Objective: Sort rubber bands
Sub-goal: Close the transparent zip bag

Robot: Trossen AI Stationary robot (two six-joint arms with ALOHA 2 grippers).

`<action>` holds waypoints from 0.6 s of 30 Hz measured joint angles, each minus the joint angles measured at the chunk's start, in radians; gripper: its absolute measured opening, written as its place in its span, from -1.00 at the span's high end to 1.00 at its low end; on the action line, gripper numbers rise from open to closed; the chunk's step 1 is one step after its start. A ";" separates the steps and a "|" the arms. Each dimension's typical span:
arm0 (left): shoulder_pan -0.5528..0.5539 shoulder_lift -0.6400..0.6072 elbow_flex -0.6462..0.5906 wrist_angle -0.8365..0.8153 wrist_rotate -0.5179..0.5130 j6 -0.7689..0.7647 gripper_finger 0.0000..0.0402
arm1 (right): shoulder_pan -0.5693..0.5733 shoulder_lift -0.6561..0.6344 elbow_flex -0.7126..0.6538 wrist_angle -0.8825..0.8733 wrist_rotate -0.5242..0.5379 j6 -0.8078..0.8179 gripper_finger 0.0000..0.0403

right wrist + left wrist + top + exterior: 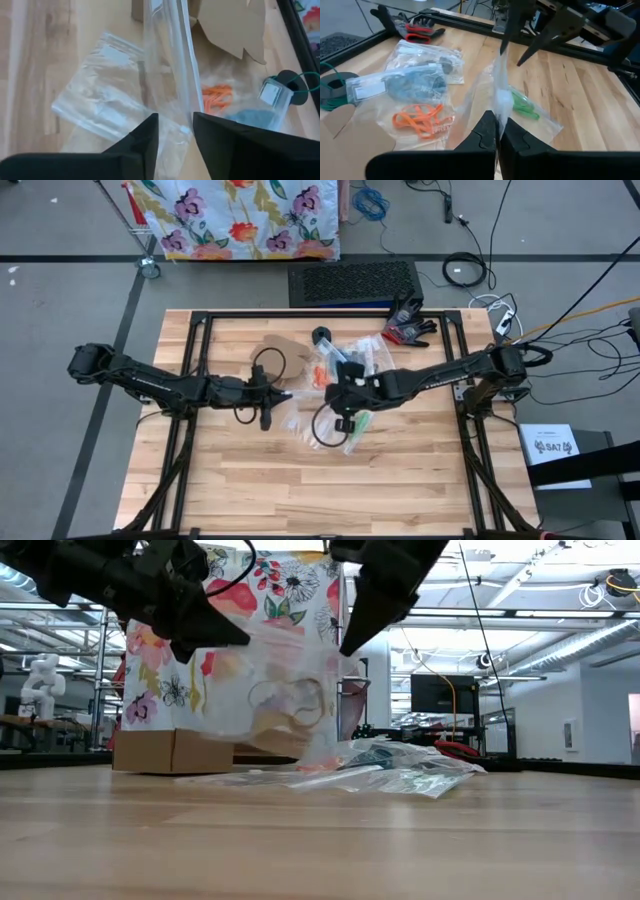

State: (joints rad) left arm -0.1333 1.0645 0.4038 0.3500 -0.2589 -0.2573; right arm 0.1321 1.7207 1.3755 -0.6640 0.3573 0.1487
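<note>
Landmark: pile of clear bags (345, 365) at table (300, 490) centre. Near side of it, bare wood is open to the table edge. Left gripper (497, 131) clamped on a raised clear bag (285, 700) beside the pile; right gripper (175, 125) stands parted around that bag's upper edge. Rubber bands: tan loops (290, 700) inside the raised bag; orange ones (420, 117) and green ones (522, 104) bagged in the pile.

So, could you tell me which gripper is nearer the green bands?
Right. The right gripper hangs right beside the green bands in their bag; the left gripper is farther off across the table, pinching a clear bag.
</note>
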 joint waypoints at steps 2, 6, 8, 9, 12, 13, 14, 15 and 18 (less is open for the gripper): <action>0.000 0.000 0.000 0.000 0.010 0.000 1.00 | 0.013 -0.020 -0.017 0.000 0.001 0.013 0.41; 0.000 -0.002 -0.002 -0.039 0.022 -0.008 1.00 | 0.040 -0.076 -0.075 -0.060 0.011 0.060 0.35; 0.000 0.000 -0.002 -0.051 0.023 -0.028 1.00 | 0.051 -0.101 -0.123 -0.048 0.022 0.105 0.35; 0.000 0.000 -0.002 -0.064 0.022 -0.037 1.00 | 0.057 -0.121 -0.158 -0.034 0.036 0.136 0.35; 0.000 -0.001 -0.002 -0.078 0.024 -0.062 1.00 | 0.081 -0.207 -0.307 -0.011 0.089 0.254 0.34; 0.000 -0.001 -0.002 -0.080 0.036 -0.074 1.00 | 0.092 -0.232 -0.369 0.030 0.104 0.306 0.34; 0.000 -0.001 -0.002 -0.078 0.046 -0.078 1.00 | 0.104 -0.256 -0.438 0.069 0.116 0.357 0.34; 0.000 -0.001 -0.002 -0.076 0.048 -0.079 1.00 | 0.116 -0.282 -0.507 0.130 0.133 0.397 0.34; 0.000 -0.001 -0.002 -0.074 0.067 -0.079 1.00 | 0.146 -0.327 -0.709 0.556 0.202 0.449 0.34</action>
State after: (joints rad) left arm -0.1334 1.0638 0.4019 0.2758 -0.1917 -0.3363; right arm 0.2778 1.3938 0.6669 -0.1078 0.5594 0.5980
